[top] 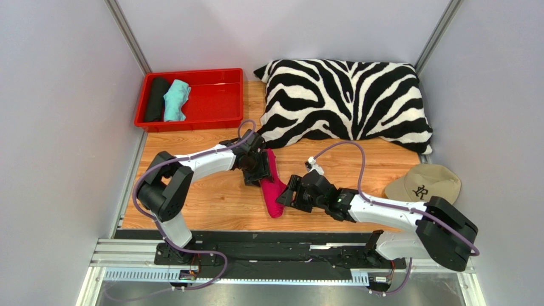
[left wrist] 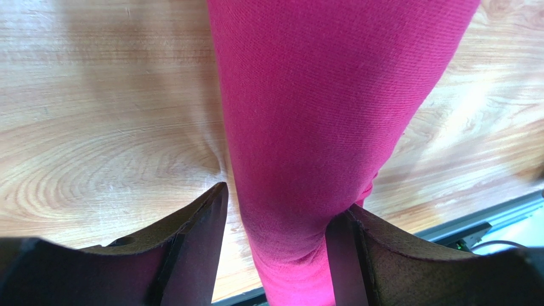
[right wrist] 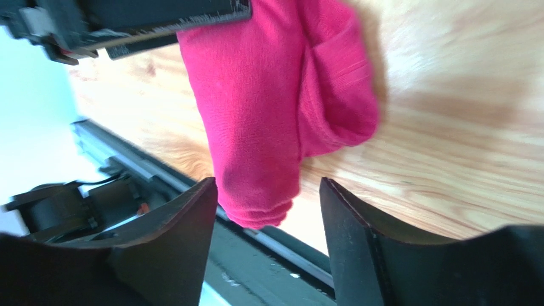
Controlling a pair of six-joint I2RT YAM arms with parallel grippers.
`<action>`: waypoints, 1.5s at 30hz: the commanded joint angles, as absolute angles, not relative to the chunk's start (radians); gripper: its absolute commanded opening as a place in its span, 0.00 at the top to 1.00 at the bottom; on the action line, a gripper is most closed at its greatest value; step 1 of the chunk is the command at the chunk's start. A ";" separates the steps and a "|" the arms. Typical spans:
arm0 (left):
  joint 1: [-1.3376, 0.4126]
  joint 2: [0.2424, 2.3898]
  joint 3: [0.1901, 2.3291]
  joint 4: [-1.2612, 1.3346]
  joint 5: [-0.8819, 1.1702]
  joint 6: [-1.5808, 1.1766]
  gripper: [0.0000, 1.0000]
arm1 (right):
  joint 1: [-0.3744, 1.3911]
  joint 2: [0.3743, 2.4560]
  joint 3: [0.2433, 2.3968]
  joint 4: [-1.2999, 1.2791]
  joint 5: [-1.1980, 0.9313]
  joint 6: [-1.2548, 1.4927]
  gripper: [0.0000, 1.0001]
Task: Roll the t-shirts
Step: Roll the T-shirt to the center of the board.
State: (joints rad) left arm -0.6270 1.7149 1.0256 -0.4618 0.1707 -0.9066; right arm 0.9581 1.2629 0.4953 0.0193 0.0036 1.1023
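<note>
A pink t-shirt (top: pixel 274 199), of fine ribbed knit, lies rolled into a long, soft tube near the middle of the wooden desk (top: pixel 211 204), running from its middle toward the near edge. The left end effector (left wrist: pixel 282 201) straddles the far part of the roll. Its dark wedge-shaped fingers (left wrist: pixel 191 248) are spread wide to either side of the cloth, with a sliver of wood grain showing beside one. The right end effector (right wrist: pixel 267 185) sits at the roll's near end, where the layered folds form a rounded, lumpy tip. Its jaws are parted and grip nothing. At the far left, a shallow red plastic tray (top: pixel 217 95) holds a black roll (top: pixel 155 99) and a teal roll (top: pixel 175 101) side by side. A plump zebra-striped pillow (top: pixel 345 99) fills the far right, and a beige cap (top: pixel 424 183) rests nearer on the right.
</note>
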 commanded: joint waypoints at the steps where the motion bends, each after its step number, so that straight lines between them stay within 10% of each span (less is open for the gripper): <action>1: -0.627 1.761 1.046 -0.557 0.041 -0.862 0.36 | 0.963 1.219 0.569 -0.221 0.144 0.970 0.32; 13: -0.646 1.812 1.094 -0.580 0.060 -0.851 0.36 | 0.953 1.281 0.603 -0.103 0.153 0.888 0.15; 45: -0.669 1.884 1.161 -0.609 0.080 -0.847 0.36 | 0.899 1.439 0.620 0.163 0.044 0.933 0.11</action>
